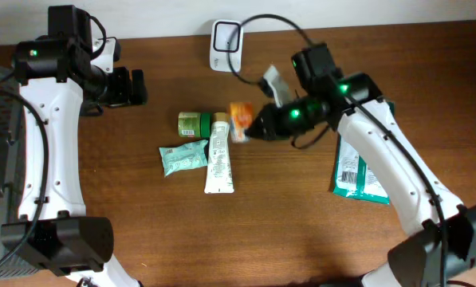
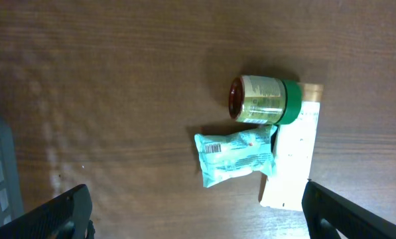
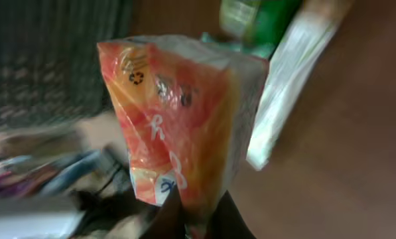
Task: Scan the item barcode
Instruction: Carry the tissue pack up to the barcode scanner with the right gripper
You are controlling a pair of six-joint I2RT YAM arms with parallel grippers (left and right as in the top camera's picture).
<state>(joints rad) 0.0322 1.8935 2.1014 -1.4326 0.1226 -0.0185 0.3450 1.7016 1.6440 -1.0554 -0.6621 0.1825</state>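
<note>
Two arms in the overhead view: left arm along the left edge, right arm entering from the lower right. Right gripper (image 1: 254, 125) sits just right of centre frame, jaws closed on an orange packet (image 1: 239, 120). Right wrist view confirms this: the packet's lower edge is pinched between the dark fingers (image 3: 163, 220), and the packet stands up from them, tilted, with its printed orange face toward the lens. The view is blurred and I cannot make out a barcode on that face. From overhead the packet appears just right of the top end of the white tube (image 1: 220, 155); whether it is off the table I cannot tell. Left gripper (image 1: 134, 87) is in the upper left of the overhead frame, jaws spread wide and holding nothing. In its wrist view one finger shows at each lower corner, with bare wood between them. Three loose items lie grouped at centre: a green-capped jar (image 1: 194, 123) on its side, a teal packet (image 1: 183, 158) below it with a barcode label facing up, and the tube to their right, its cap end touching the jar's green cap. A white unit (image 1: 226, 45) sits at the top centre edge of the table (image 1: 142, 231). A green-and-white pouch (image 1: 356, 174) lies at the right, partly under the right arm.
</note>
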